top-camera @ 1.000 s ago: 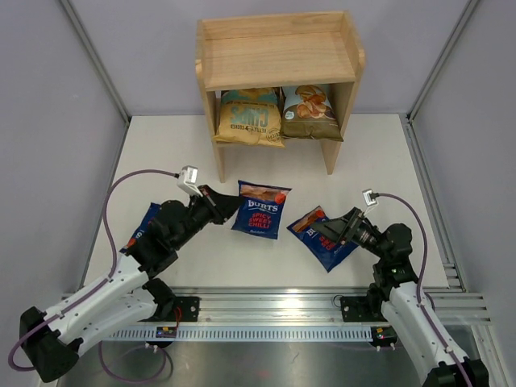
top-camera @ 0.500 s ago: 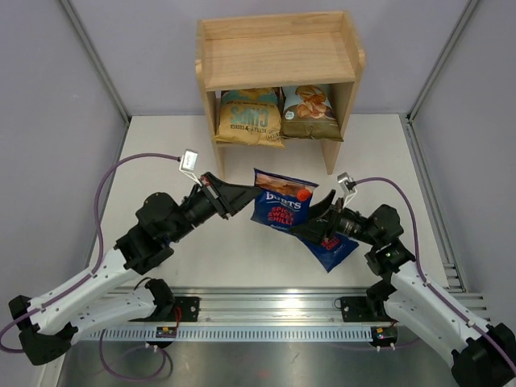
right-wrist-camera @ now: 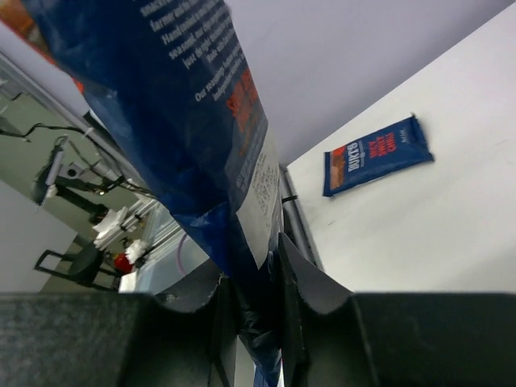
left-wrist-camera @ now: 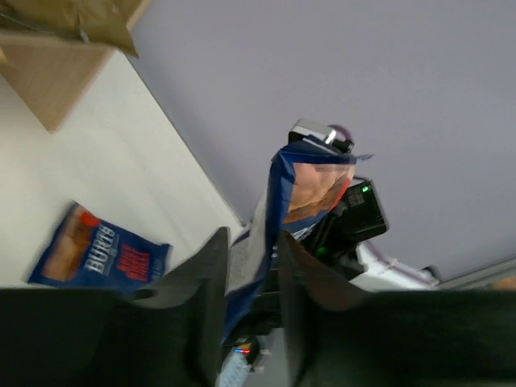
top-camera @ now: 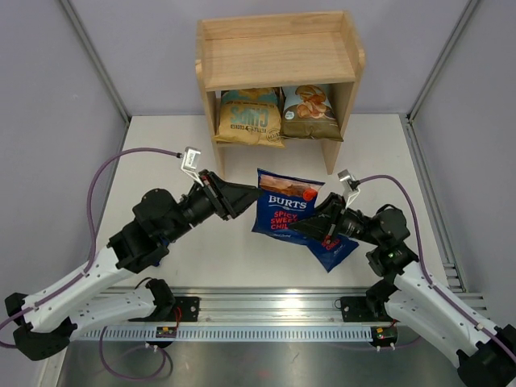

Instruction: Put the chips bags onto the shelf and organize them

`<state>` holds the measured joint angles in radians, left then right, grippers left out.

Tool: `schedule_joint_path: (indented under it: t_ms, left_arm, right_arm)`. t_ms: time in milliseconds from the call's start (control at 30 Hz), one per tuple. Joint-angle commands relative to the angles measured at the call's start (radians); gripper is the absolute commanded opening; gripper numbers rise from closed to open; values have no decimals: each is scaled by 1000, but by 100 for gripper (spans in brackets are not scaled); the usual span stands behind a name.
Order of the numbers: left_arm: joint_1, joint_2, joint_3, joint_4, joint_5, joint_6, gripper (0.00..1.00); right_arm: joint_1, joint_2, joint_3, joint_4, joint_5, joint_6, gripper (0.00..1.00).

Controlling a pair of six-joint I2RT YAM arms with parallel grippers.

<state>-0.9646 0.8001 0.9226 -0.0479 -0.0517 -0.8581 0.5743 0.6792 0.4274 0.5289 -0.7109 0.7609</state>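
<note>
Burts bag (top-camera: 282, 211) between 2 grippers.
Its left edge sits loose at left gripper (top-camera: 253, 196); its lower right corner is pinched in right gripper (top-camera: 300, 228).

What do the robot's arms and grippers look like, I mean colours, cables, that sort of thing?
The left arm and right arm each have white lower links, with black joints and black upper sections. The left gripper and right gripper are black with tapered fingers. A purple cable loops along each arm to a small silver-white wrist camera.
</note>
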Motion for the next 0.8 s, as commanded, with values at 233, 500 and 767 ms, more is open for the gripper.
schedule_joint_path:
  t_ms: [233, 500, 767]
  left_arm:
    - [-6, -19, 45, -72, 357, 404, 89]
    - [-6, 28, 39, 19, 584, 416, 67]
    - [-6, 39, 62, -24, 465, 396, 18]
  right_arm:
    - [9, 2, 118, 80, -165, 265, 21]
    - [9, 77, 204, 28, -304, 307, 22]
    - [9, 30, 269, -191, -236, 183, 41]
